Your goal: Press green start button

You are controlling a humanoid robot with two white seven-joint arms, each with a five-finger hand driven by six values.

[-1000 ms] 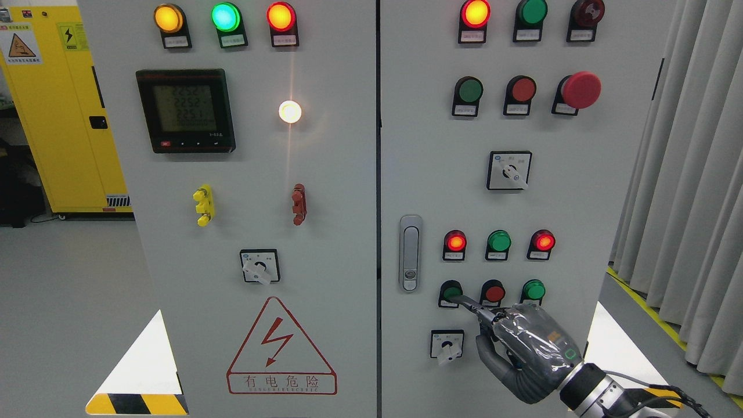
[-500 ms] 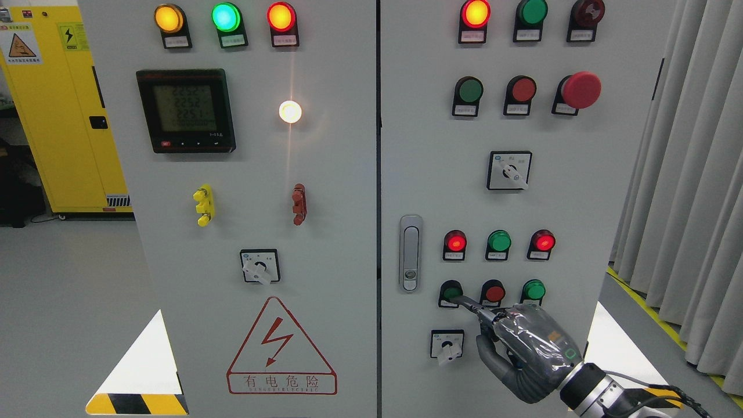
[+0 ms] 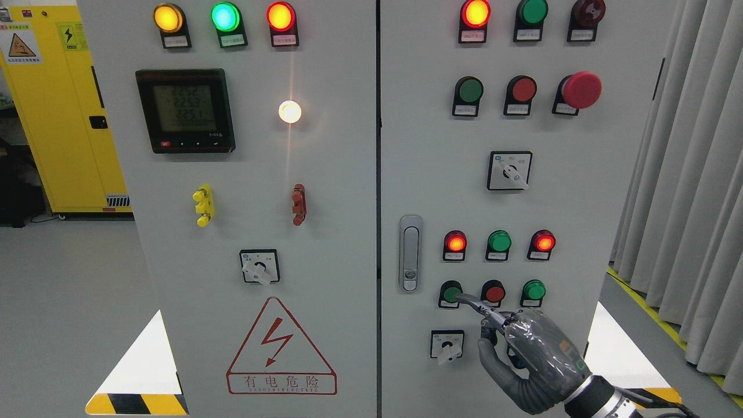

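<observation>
The start button (image 3: pixel 451 294) sits right of the door handle (image 3: pixel 410 253).

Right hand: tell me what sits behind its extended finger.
The right hand points its index fingertip at the green start button. The button's left part shows; the finger hides its right edge, so contact is uncertain.

We see our right hand (image 3: pixel 531 354) crowded — red button (image 3: pixel 494 292) just beside its forefinger, rotary switch (image 3: pixel 447 345) close below; left of these, bare panel (image 3: pixel 418 360).

"有电危险" on red lightning warning triangle (image 3: pixel 281 346), left cabinet door (image 3: pixel 325 244)
</observation>
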